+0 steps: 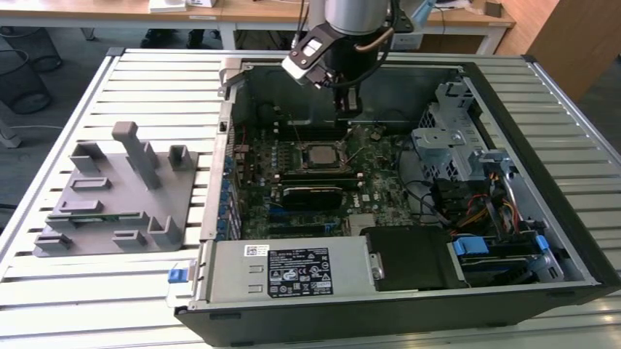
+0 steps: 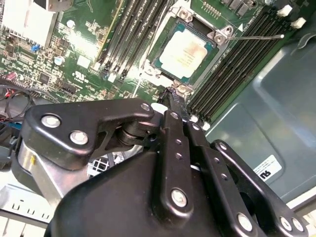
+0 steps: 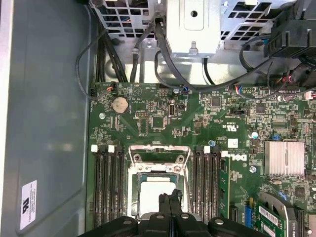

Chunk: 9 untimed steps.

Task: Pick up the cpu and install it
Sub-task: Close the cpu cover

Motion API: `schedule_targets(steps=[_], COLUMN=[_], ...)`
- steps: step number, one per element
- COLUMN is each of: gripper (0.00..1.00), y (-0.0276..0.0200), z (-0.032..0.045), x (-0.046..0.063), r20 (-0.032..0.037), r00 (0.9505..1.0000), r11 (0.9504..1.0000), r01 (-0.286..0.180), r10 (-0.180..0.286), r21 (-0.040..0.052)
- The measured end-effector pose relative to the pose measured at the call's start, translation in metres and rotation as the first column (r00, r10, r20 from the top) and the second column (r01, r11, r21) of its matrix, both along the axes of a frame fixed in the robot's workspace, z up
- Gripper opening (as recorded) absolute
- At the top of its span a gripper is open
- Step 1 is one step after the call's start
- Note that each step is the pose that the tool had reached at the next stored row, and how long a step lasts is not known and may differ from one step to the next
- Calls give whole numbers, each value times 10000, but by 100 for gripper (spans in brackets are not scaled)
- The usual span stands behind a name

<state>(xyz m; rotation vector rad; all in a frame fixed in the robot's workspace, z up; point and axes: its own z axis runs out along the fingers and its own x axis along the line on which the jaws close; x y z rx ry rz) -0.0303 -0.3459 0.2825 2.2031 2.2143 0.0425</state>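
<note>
Obs. The cpu (image 1: 318,154) lies flat, silvery top up, in the socket frame (image 3: 158,154) at the middle of the motherboard (image 1: 291,211). The board sits inside the open computer case (image 1: 543,145). In the second wrist view the cpu (image 2: 183,53) sits square between the rows of memory slots (image 2: 237,59).

Jaws: closed tip to tip, nothing between them. They hang above the board just on the far side of the socket, apart from the cpu.

A thin wire lever (image 2: 256,37) stands out beside the socket. Cannot tell whether the frame is clamped down.

The grey fixture (image 1: 112,196) stands on the slatted tabletop (image 1: 97,305), on the exterior view's left, well apart from the case.

Handling (judgement):
- The chip is likely light, thin and rigid.
- The metal top looks smooth, so a grip on the faces would tend to slip.
- The underside contacts and the socket under it are probably the fragile parts, so it should be kept level, with no tilt, drag or pressing.
- The best hold is on two opposite edges at the green border, with light squeeze only.
</note>
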Motion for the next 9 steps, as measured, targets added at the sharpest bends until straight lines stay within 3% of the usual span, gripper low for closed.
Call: schedule_targets(steps=[9], gripper=[11], y=[-12], z=[-32], x=[98], r20=[-8], r00=[10000], r11=[10000], r01=[0], r10=[0], r21=[0])
